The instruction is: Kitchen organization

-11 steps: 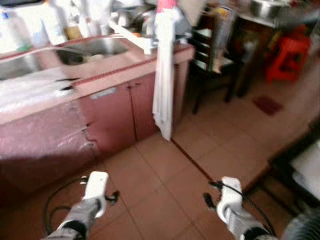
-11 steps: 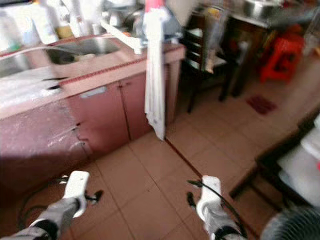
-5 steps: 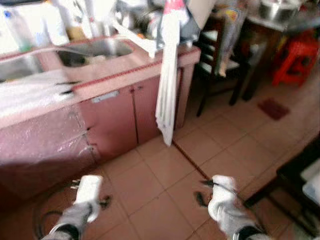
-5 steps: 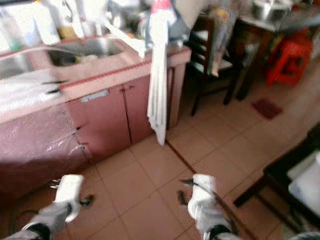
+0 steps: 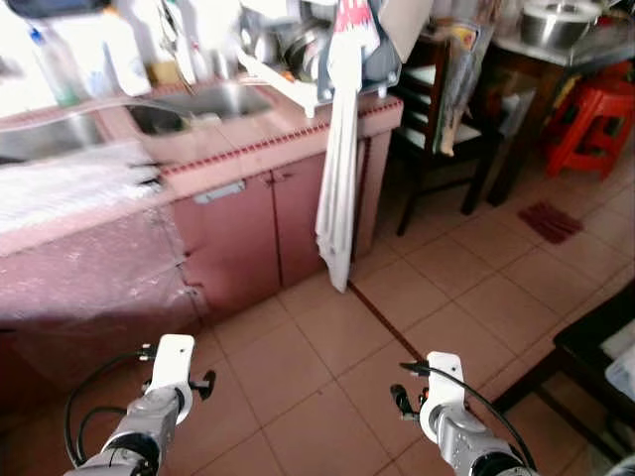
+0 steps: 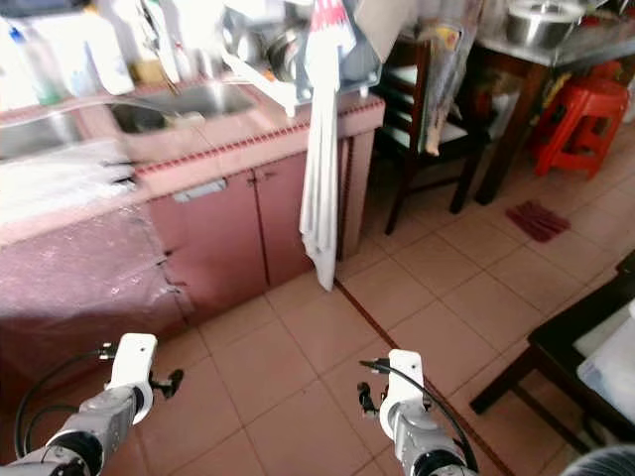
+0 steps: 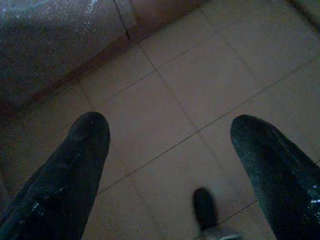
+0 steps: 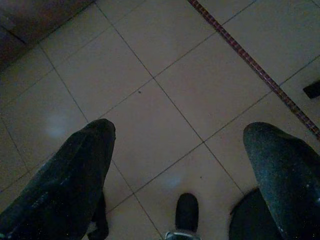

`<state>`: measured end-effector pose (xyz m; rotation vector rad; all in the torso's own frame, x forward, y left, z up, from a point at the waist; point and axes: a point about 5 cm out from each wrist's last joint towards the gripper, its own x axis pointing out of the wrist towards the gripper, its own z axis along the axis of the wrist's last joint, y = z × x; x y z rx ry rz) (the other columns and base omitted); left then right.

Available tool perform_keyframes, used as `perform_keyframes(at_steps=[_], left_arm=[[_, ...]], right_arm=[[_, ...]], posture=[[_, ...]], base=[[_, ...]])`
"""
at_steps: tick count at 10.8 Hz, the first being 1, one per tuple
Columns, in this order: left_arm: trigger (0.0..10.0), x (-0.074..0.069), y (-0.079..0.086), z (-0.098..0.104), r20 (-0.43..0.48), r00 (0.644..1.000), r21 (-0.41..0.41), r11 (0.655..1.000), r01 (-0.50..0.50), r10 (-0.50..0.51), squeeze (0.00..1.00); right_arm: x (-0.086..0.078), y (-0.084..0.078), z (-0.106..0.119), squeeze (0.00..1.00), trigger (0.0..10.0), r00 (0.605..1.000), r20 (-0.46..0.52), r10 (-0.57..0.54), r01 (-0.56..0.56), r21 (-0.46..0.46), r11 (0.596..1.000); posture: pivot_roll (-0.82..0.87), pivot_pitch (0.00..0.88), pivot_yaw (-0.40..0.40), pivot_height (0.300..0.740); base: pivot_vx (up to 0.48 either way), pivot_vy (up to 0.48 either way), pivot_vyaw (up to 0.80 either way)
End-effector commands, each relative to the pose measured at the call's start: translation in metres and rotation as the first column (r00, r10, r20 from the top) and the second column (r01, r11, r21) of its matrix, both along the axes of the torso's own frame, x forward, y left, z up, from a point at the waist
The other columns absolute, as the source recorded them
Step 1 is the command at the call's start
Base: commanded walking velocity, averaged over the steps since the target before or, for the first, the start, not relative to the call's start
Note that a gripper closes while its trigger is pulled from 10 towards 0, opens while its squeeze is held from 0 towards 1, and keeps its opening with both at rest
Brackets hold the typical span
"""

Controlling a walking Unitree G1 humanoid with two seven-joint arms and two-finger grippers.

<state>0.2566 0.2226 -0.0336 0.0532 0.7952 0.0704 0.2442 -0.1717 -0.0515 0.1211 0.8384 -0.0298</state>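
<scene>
A pink tiled counter [image 5: 248, 139] with a steel sink [image 5: 203, 99] runs along my left. At its end stands a dish rack [image 5: 298, 45] with pots, and a long white towel [image 5: 339, 188] hangs from it to just above the floor. Bottles [image 5: 55, 64] stand behind the sink. Both arms hang low over the tiled floor, the left arm [image 5: 169, 372] near the cabinet, the right arm [image 5: 442, 392] further out. My left gripper [image 7: 170, 125] is open above bare tiles. My right gripper [image 8: 182, 131] is also open, with nothing between its fingers.
Clear plastic film [image 5: 69, 183] covers the counter's left part. A dark wooden chair [image 5: 437, 129] stands past the counter's end, then a table with a steel bowl [image 5: 556, 20] and a red stool [image 5: 590, 114]. A dark mat [image 5: 549, 220] lies on the floor; black furniture [image 5: 595, 347] is close at right.
The camera has swung and steadied, so the picture is sharper and the counter sits further right. Both arms still hang low as before.
</scene>
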Motion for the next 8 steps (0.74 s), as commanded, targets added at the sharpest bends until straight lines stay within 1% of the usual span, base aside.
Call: perform_keyframes(at_steps=[1, 2, 3, 4, 7, 8], left_arm=[[10.0, 0.003, 0.000, 0.003, 0.017, 1.000, -0.015, 1.000, -0.014, 0.015, 0.00], [10.0, 0.001, 0.002, 0.002, -0.001, 1.000, 0.035, 0.999, 0.032, -0.031, 0.00], [10.0, 0.000, 0.002, 0.000, -0.010, 0.999, 0.028, 0.999, 0.042, -0.042, 0.00], [10.0, -0.006, -0.001, -0.004, -0.023, 0.999, -0.006, 0.999, 0.038, -0.038, 0.00], [10.0, -0.010, -0.003, -0.008, -0.035, 0.998, -0.015, 0.999, 0.050, -0.050, 0.00], [10.0, -0.010, -0.003, -0.008, -0.036, 0.998, -0.015, 0.999, 0.051, -0.051, 0.00]], right_arm=[[0.004, -0.002, 0.003, 0.00, 10.0, 1.000, 0.014, 0.008, -0.008, -0.020, 1.000], [0.003, -0.002, 0.003, 0.00, 10.0, 1.000, 0.014, 0.011, -0.011, -0.021, 1.000], [0.003, -0.001, 0.002, 0.00, 10.0, 1.000, 0.013, 0.012, -0.012, -0.021, 1.000], [0.002, 0.000, 0.002, 0.00, 10.0, 1.000, 0.009, 0.021, -0.021, -0.023, 1.000], [0.002, 0.000, 0.001, 0.00, 10.0, 1.000, 0.005, 0.028, -0.028, -0.029, 0.999], [0.001, 0.000, 0.001, 0.00, 10.0, 1.000, 0.005, 0.028, -0.027, -0.029, 0.999]], posture=[[-0.07, 0.000, 0.014, 0.740], [-0.07, 0.000, 0.015, 0.740], [-0.06, 0.000, 0.015, 0.740], [-0.07, 0.000, 0.013, 0.740], [-0.07, 0.000, 0.012, 0.740], [-0.07, 0.000, 0.012, 0.740]], base=[[0.000, 0.000, 0.00], [0.000, 0.000, 0.00], [0.000, 0.000, 0.00], [0.000, 0.000, 0.00], [0.000, 0.000, 0.00], [0.255, 0.000, 0.00]])
